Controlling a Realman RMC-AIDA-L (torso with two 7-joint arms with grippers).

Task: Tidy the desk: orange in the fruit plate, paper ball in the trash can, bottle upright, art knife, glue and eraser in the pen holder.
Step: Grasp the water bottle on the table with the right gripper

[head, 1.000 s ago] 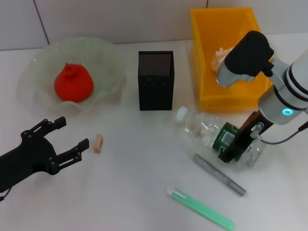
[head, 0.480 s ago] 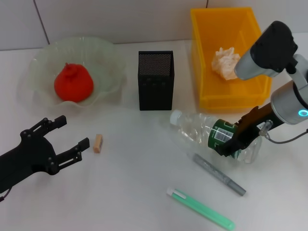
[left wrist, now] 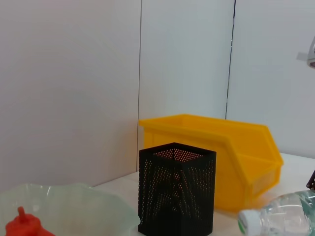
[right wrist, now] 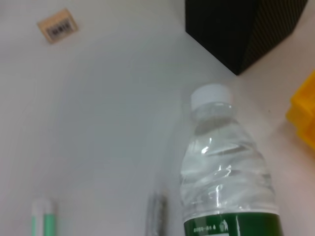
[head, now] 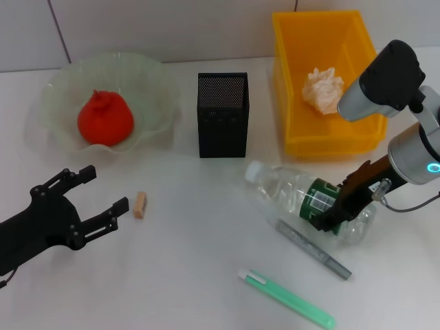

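Note:
The bottle [head: 292,190] lies on its side on the table, white cap [head: 254,170] toward the pen holder [head: 222,115]. My right gripper [head: 335,207] is shut on it at the green label. The orange [head: 104,118] sits in the fruit plate [head: 148,82]. The paper ball [head: 322,88] rests inside the yellow trash can [head: 295,144]. The tan eraser [head: 140,204] lies just beyond my open left gripper [head: 106,187]. In front of the bottle lie a grey glue pen [head: 313,249] and a green art knife [head: 287,298]. The right wrist view shows the bottle [right wrist: 226,172] and the eraser [right wrist: 58,25].
The left wrist view shows the pen holder [left wrist: 176,189], the trash can [left wrist: 221,152], the fruit plate [left wrist: 74,206] and the bottle's cap [left wrist: 251,222] against a white wall. Bare table lies between the eraser and the bottle.
My right arm has swung to the right, uncovering the paper ball in the trash can. The bottle in its grip has shifted slightly right and downward. The left arm has not moved.

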